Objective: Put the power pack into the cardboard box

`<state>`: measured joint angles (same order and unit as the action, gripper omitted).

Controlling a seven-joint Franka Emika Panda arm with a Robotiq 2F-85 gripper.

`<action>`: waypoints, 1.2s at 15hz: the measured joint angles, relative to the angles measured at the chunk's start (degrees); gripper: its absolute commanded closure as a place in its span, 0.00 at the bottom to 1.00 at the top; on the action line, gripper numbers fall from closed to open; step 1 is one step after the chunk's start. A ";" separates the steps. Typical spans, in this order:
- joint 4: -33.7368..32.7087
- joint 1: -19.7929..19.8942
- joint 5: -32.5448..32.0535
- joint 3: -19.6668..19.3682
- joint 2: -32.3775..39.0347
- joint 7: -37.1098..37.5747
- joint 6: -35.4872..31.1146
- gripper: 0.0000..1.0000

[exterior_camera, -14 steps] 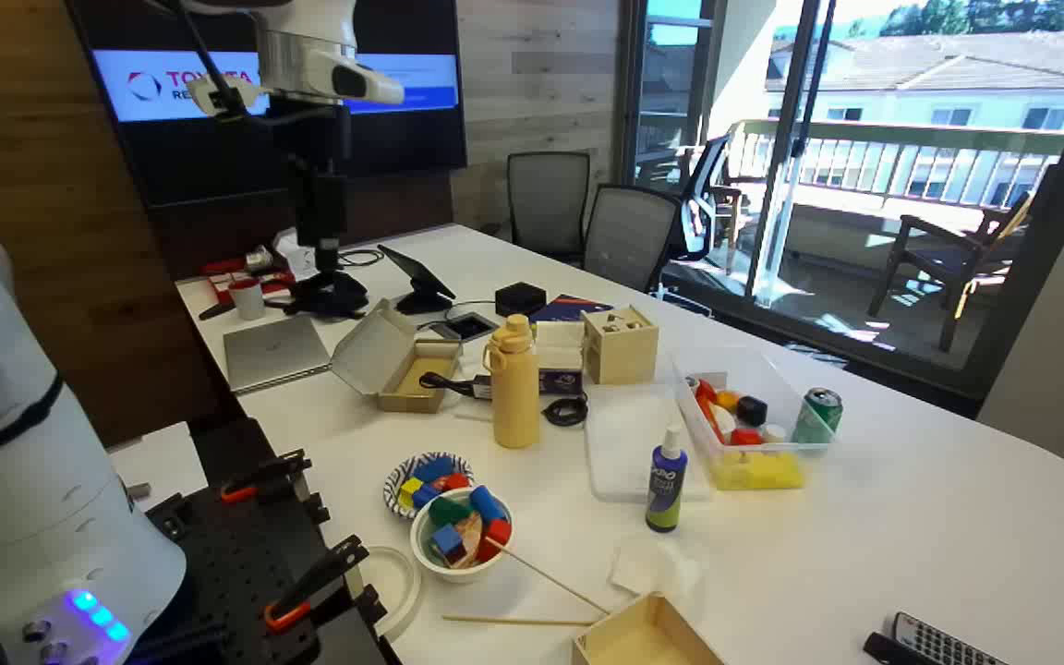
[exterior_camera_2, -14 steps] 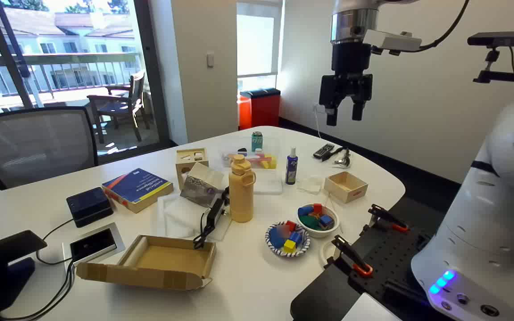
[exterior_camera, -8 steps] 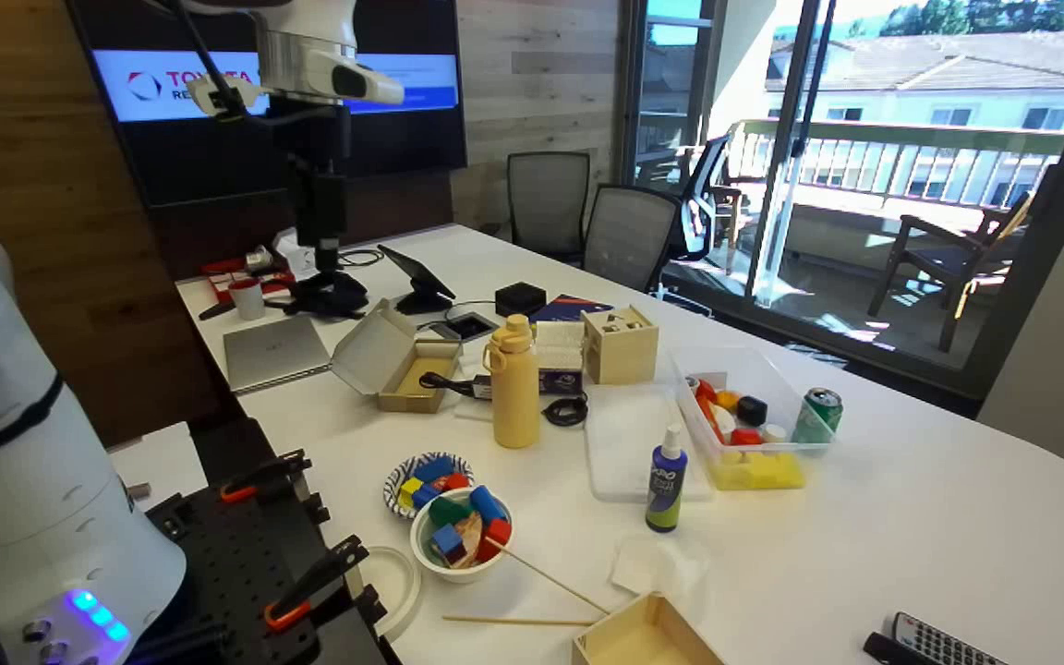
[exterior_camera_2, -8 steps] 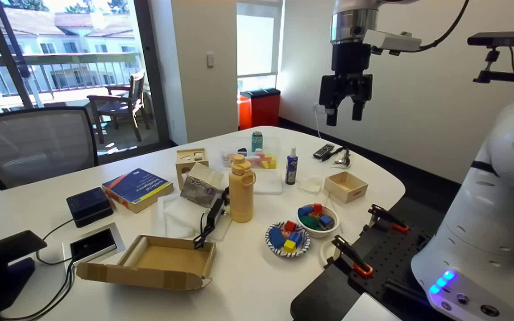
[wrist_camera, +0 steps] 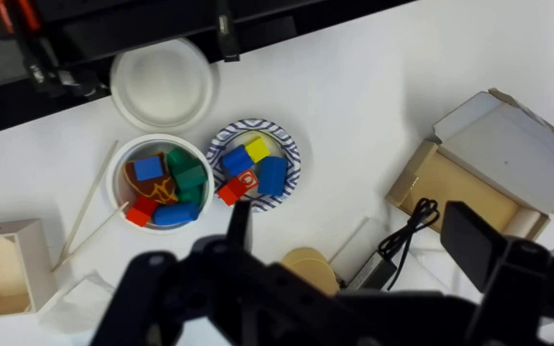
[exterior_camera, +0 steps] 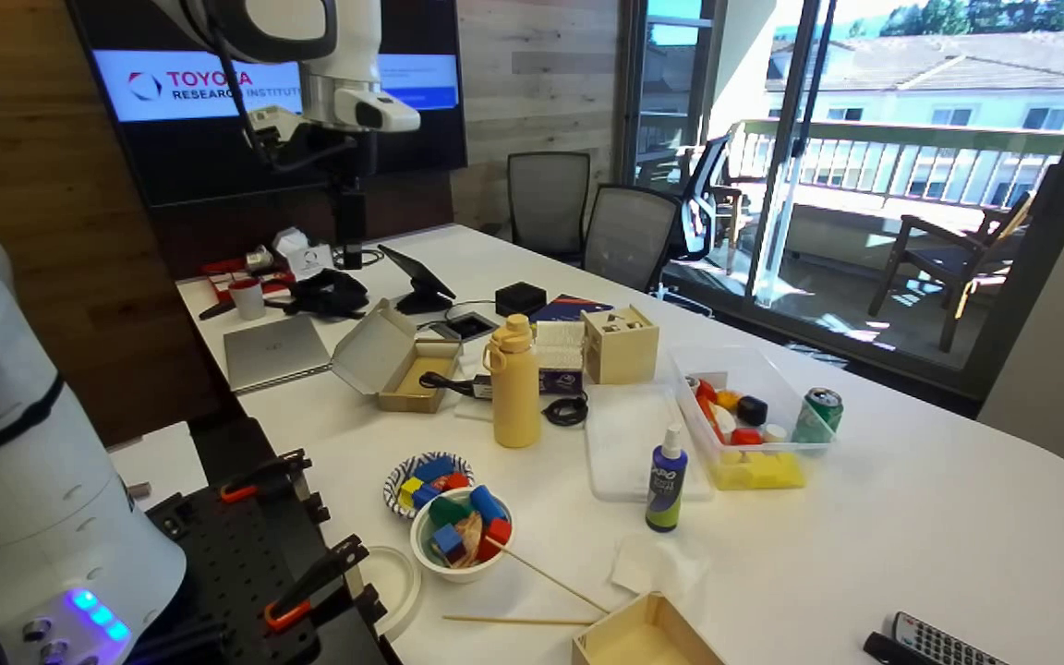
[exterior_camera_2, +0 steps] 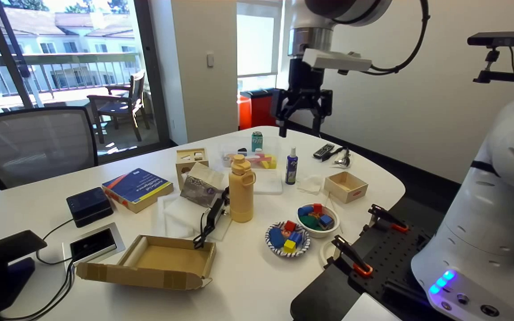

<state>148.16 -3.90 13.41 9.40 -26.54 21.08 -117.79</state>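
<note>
Power pack [exterior_camera_2: 215, 213] lies beside the cardboard box [exterior_camera_2: 170, 257], jaws parted high above

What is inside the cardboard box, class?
In the cardboard box, brown bottom shows. The cable bundle of the power pack overlaps one edge, covering what's beneath; the claw hides another part in the wrist view.

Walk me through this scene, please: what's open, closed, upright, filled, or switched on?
Pincer: open, holding nothing.
Cardboard box: open, lid splayed.
Power pack: outside the cardboard box, cord bundled.
Yellow bottle: upright, capped.
Spray bottle: upright.
Can: upright; whether opened, unclear.
White bowl: holding coloured blocks.
Patterned bowl: holding coloured blocks.
Small wooden box: open-topped.
Book: closed, lying flat.
Laptop: closed.
Wall screen: on.
Blue base lights: lit.
</note>
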 measured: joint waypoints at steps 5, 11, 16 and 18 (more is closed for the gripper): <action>-7.86 4.09 -2.63 13.04 18.24 23.94 -14.65 0.00; -18.49 -2.00 -23.31 8.95 39.09 51.46 -22.69 0.00; -32.76 -15.77 -26.70 -0.91 57.25 62.05 -24.94 0.00; -39.79 -20.22 -26.70 -3.95 64.20 64.09 -24.97 0.00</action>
<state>108.37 -24.13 -13.29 5.45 37.67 85.17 -142.76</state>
